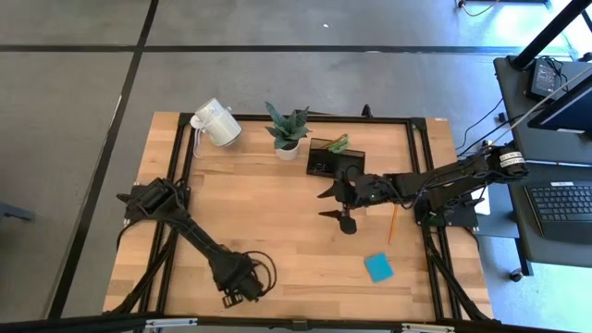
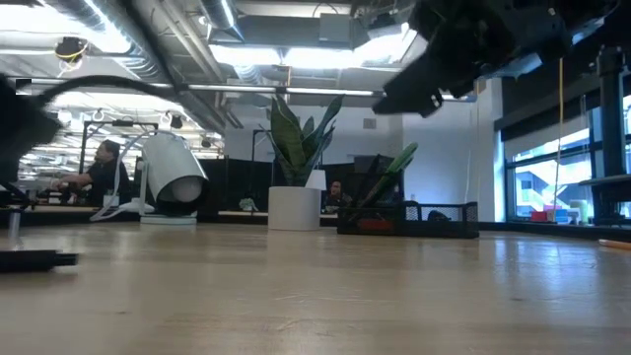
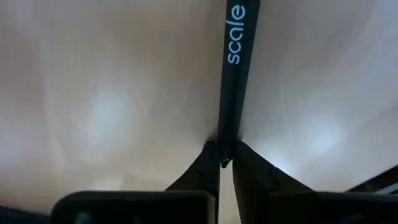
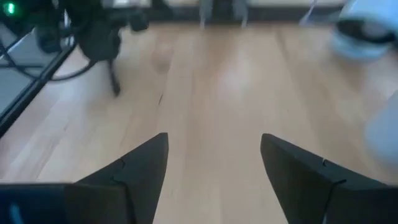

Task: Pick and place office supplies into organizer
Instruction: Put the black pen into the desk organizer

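Down low, left gripper [image 3: 225, 163] pinching black pen [image 3: 235, 74], tip hidden.

Open-plan office doubling as a robotics lab. Exposed ducts and pipes [image 2: 177, 44] overhead with strip lights, person [image 2: 99, 170] seated at a far desk, big windows [image 2: 552, 168]. Grey concrete floor [image 1: 74, 111], side desk with keyboard [image 1: 562, 205] (laptop beside it), wooden counter [image 1: 277, 231] on a black frame.
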Controlling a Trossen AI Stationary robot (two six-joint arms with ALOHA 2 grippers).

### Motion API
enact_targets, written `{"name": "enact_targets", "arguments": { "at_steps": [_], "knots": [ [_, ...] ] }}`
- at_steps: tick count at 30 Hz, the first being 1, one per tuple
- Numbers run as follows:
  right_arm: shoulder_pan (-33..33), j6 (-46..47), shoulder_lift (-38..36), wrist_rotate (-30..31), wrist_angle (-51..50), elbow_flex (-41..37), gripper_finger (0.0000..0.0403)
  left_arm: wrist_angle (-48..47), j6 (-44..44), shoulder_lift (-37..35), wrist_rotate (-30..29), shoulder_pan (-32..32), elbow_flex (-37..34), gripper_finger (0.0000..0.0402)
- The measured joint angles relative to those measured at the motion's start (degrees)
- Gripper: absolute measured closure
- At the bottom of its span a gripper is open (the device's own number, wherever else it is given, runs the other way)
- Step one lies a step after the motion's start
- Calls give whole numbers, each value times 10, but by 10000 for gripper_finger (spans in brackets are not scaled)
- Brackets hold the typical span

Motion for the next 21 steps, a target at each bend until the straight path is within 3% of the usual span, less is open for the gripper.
{"name": "enact_targets", "arguments": {
  "at_steps": [5,15,21],
  "knots": [
    [26,43,0,-10,16,-35,143,10,76,-2,-29,38,0,385],
    [71,88,0,-2,254,-189,144,83,208,-7,-99,107,2,385],
    [74,99,0,2,267,-220,144,153,269,-7,-142,139,4,385]
  ]
}}
